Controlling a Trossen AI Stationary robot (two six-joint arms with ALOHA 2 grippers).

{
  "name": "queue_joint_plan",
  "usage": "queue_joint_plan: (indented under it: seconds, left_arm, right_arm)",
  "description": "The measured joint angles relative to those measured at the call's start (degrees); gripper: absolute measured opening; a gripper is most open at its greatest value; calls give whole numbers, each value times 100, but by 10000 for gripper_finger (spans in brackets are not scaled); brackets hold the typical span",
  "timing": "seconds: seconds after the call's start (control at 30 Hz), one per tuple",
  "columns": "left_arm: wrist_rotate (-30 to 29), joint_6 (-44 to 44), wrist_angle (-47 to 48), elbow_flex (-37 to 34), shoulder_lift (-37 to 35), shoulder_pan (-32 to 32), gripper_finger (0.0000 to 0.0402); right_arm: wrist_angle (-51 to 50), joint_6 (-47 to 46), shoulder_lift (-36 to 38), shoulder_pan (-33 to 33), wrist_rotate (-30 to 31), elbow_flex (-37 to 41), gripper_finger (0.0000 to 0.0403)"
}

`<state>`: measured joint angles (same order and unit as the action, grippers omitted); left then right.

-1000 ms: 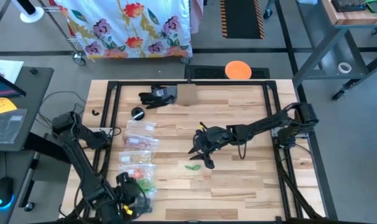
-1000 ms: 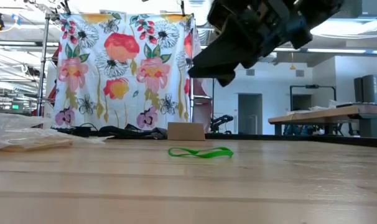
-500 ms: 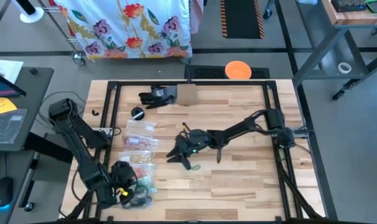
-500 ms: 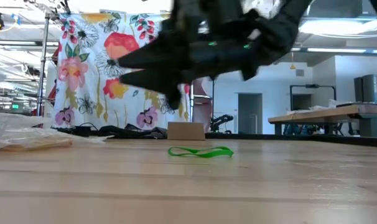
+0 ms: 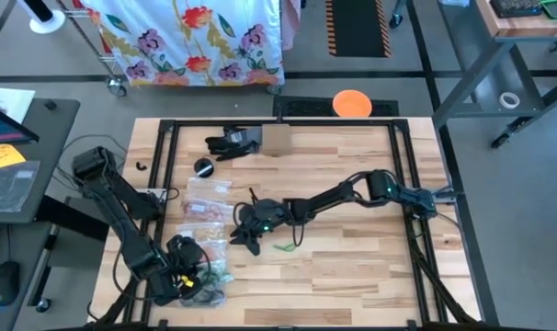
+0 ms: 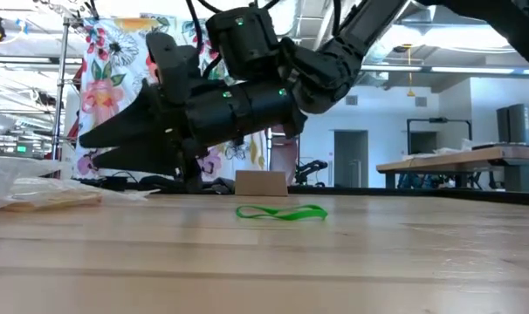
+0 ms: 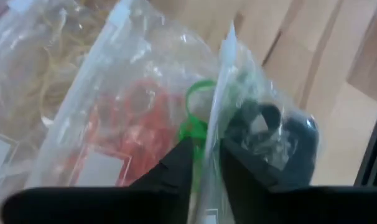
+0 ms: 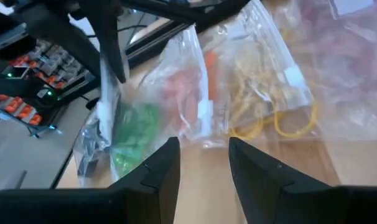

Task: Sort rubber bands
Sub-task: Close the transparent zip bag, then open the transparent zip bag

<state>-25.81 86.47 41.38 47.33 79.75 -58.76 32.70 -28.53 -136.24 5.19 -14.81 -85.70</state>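
One green rubber band [image 5: 283,245] [image 6: 280,213] lies loose on the wooden table, just right of my right gripper [image 5: 242,241] [image 8: 204,149]. That gripper is open and empty, low over the table, pointing at a column of clear zip bags [image 5: 205,234]. The bags hold sorted bands: green [image 8: 135,134], orange-red [image 8: 182,93] and yellow [image 8: 257,81]. My left gripper [image 5: 185,274] [image 7: 206,155] stands over the nearest bag [image 7: 263,124], its fingers a narrow gap apart. That bag's white zip rim [image 7: 224,81] runs into the gap. My left gripper comes at the nearest bag's zip rim [image 7: 214,134] slanting from above, one finger on each side of it. I cannot tell whether the fingers touch the rim. The bag lies on the table.
A cardboard box [image 5: 277,140], a black bundle [image 5: 233,142] and a small black round thing [image 5: 203,167] sit at the table's far side. A black frame [image 5: 403,165] runs round the tabletop. The wood right of the green band is bare.
My right gripper has swept from above the green band toward the table's left edge and down, rolling as it went, and now stands low beside the bags. The band has stayed put. My left gripper has shifted a little away from the near edge, over the nearest bag.
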Motion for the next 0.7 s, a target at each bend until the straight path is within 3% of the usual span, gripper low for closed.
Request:
queue_joint_plan:
  seconds: [0.3,0.7]
  left_arm:
    - [-12,-96,762,631,-5,78,152]
    - [-414,-439,1594,1375,-4,69,159]
  right_arm:
    - [-472,114,-5,63,107,-269,133]
    - [-763,194,-145,76,338,-620,133]
